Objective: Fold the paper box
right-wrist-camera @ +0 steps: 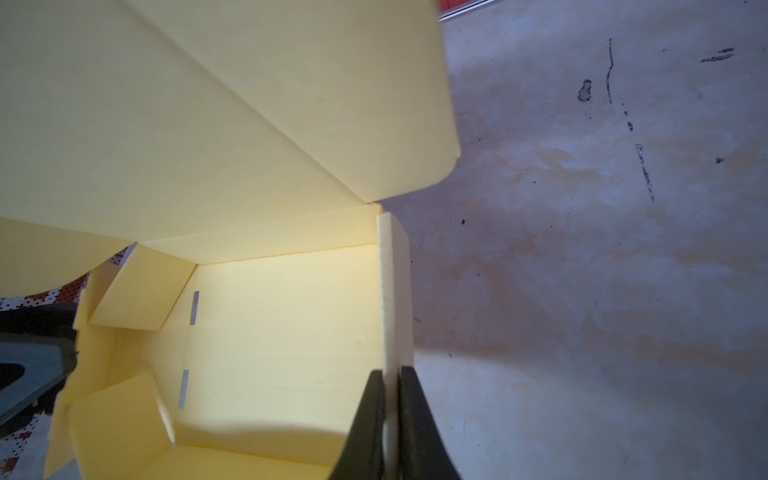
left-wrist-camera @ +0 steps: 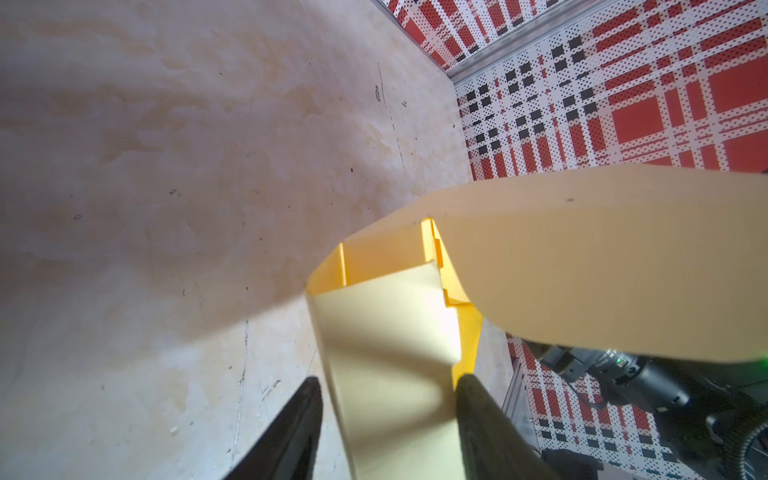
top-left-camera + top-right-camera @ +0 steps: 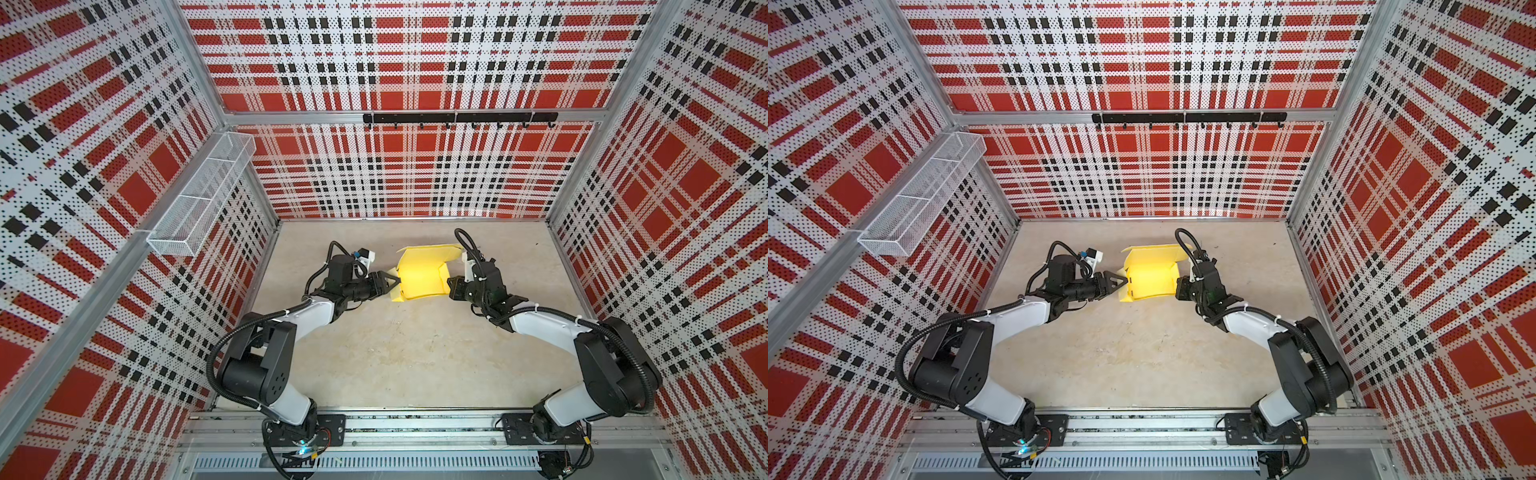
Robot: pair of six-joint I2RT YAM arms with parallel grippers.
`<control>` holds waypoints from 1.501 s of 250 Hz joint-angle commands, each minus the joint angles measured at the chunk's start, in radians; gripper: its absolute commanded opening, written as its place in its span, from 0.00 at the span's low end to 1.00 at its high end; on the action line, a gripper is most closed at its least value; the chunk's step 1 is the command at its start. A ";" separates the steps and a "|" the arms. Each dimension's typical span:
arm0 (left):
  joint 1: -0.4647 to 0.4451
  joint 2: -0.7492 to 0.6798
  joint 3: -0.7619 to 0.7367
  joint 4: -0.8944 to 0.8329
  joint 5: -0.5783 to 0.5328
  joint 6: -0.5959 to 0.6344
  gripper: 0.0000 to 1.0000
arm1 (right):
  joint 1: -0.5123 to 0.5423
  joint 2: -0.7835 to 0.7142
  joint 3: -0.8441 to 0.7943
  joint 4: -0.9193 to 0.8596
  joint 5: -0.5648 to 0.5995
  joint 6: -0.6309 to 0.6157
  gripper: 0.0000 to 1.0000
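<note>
The paper box (image 3: 419,274) is held half-formed above the tabletop (image 3: 415,353), toward the back, btwn the two arms. Its big lid panel (image 1: 208,104) leans up at the far side.

The right tool (image 1: 390,376) is clenched on the box's right-hand wall (image 1: 392,291), pinching the thin card. The left tool (image 2: 388,380) has its jaws spread, straddling the side flap (image 2: 386,332) at the opposite end. It doesn't look clamped, tho one finger is right at the flap's edge.

Risks as I see them:
- If the left pushes the flap in w/o lining it up, the tabs prob. miss the slots (image 1: 194,307) in the floor and the card buckles.
- Push too hard and the whole box slides or twists against the right pinch, creasing that wall.
- If the right lets go early, the wall prob. springs outward.
- The leaning lid could flop over the opening and block the fold.
</note>
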 commanded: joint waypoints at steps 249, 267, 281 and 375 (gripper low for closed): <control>-0.064 0.050 0.095 -0.033 -0.022 0.003 0.65 | 0.058 0.059 0.106 -0.197 0.280 0.068 0.09; -0.065 0.049 0.098 -0.037 -0.022 0.008 0.65 | 0.057 0.059 0.114 -0.204 0.277 0.065 0.09; -0.062 0.050 0.097 -0.047 -0.030 0.022 0.65 | 0.058 0.057 0.116 -0.201 0.276 0.064 0.09; 0.028 0.059 0.065 -0.037 -0.089 0.019 0.60 | 0.059 0.047 0.083 -0.152 0.244 0.069 0.09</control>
